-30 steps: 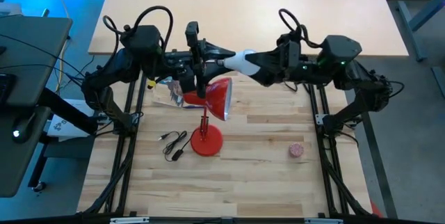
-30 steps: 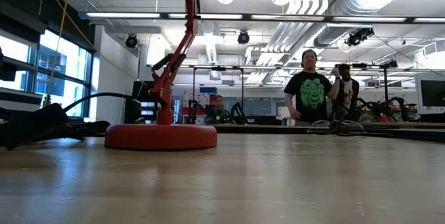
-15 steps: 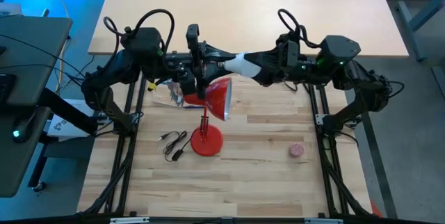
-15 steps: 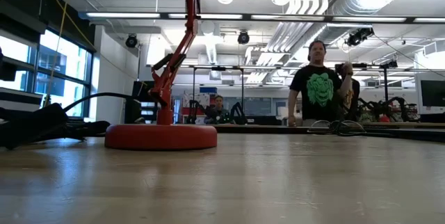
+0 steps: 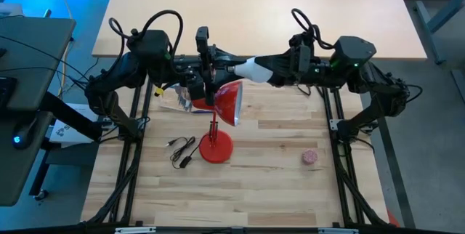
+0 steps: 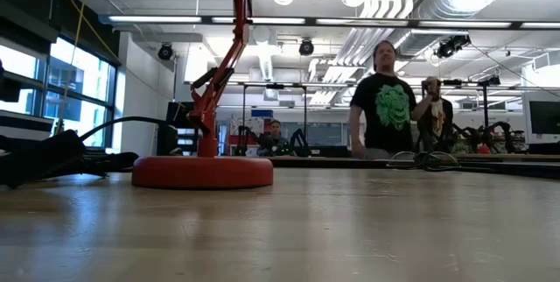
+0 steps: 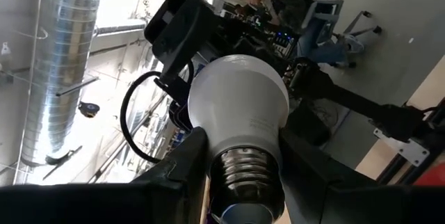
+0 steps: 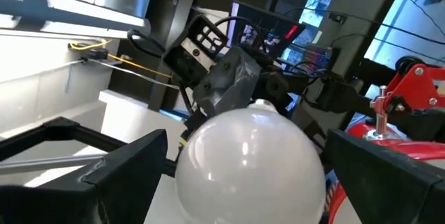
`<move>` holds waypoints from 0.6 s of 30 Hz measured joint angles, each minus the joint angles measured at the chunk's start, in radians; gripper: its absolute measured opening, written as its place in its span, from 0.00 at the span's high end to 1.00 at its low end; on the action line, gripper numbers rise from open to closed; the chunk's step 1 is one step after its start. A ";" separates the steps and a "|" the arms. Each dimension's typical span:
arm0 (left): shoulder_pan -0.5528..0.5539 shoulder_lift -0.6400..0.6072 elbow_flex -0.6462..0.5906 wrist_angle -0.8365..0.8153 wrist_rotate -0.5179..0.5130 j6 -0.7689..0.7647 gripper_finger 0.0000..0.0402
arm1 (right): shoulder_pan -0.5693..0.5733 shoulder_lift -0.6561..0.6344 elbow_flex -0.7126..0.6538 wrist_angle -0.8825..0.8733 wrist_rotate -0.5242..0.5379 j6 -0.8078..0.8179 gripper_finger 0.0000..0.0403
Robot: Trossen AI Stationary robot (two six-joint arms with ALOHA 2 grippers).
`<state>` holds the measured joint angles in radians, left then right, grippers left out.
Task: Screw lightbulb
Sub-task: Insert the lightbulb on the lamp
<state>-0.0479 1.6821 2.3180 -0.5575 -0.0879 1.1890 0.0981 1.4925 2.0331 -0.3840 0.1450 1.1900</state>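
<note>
White pear-shaped lightbulb (image 7: pixel 240 109), ribbed metal base gripped by left end effector (image 7: pixel 236 172).

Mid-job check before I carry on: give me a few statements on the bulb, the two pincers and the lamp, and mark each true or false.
1. The lightbulb is held by its screw base in the left pincer. True.
2. The right pincer is clamped shut on the bulb's glass. False: its fingers stand wide on either side of the globe, with gaps showing.
3. The bulb is already seated in the red lamp. False: it is held in the air between the two arms, beside the shade.
4. A small pink ball lies on the table, to the right of the lamp's base. True.
5. The lamp has tipped over. False: its round base sits flat on the table.
</note>
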 joint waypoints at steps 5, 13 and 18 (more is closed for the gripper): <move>0.000 0.000 0.000 0.001 0.000 -0.017 0.68 | 0.000 0.000 0.000 0.000 -0.021 0.006 0.05; 0.000 0.000 0.000 0.002 -0.001 -0.017 0.68 | 0.000 0.000 0.000 0.000 -0.025 0.015 0.05; 0.000 0.000 0.000 0.004 -0.001 -0.017 0.68 | 0.000 0.000 0.000 0.000 -0.025 0.014 0.05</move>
<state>-0.0479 1.6821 2.3180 -0.5537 -0.0891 1.1717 0.0982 1.4925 2.0331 -0.3840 0.1200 1.2041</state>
